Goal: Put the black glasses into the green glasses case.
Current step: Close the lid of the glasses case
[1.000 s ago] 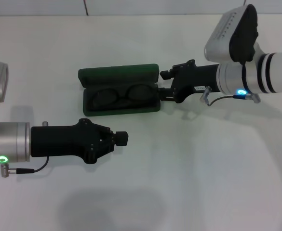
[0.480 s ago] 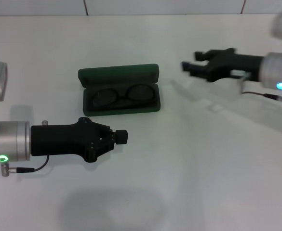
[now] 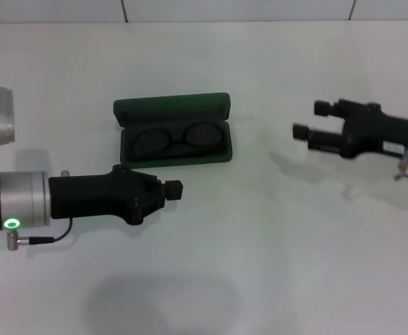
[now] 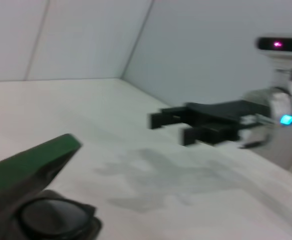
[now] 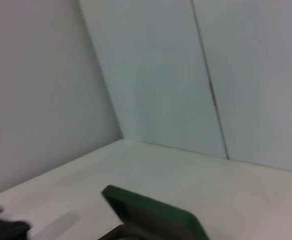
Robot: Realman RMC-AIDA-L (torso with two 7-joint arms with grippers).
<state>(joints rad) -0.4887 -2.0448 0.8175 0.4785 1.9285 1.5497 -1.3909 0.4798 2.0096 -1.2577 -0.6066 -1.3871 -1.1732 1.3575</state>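
Right gripper withdrawn well clear of green glasses case, fingers released, black glasses inside, left gripper clenched nearby.

A plain white surface fills nearly the whole head view, matte and evenly lit, with soft grey shadows lying on it. Along its far edge runs a pale wall marked by thin dark vertical seams. The wrist views show that wall rising as smooth, pale grey-white panels that meet in a corner, with a narrow dark seam running up one of them. The light is soft and diffuse, without glare.
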